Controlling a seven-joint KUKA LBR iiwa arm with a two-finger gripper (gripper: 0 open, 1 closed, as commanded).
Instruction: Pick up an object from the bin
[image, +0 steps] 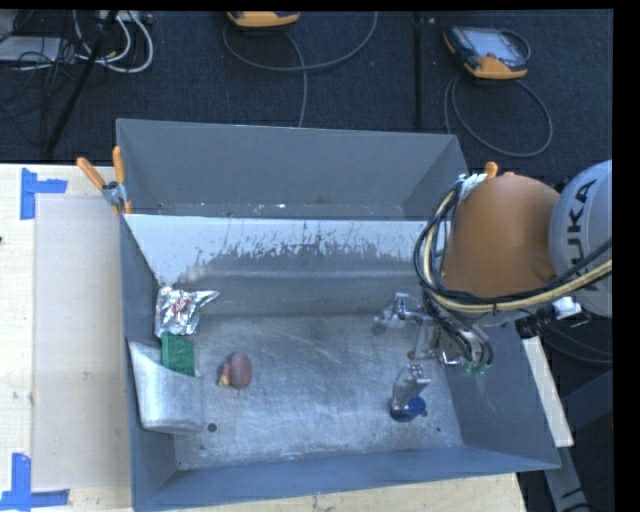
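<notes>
A small blue thing (408, 408) lies on the floor of the bin (300, 410) at about 4 o'clock, near the right wall. The gripper (411, 386) hangs just at its 12 o'clock, perhaps touching it. Whether the gripper is spread or pressed together I cannot tell. Well apart, towards 9 o'clock, lie a reddish-brown lump (236, 371), a green packet (178, 353), a crumpled foil wrapper (182, 308) and a pale sheet (165, 398).
</notes>
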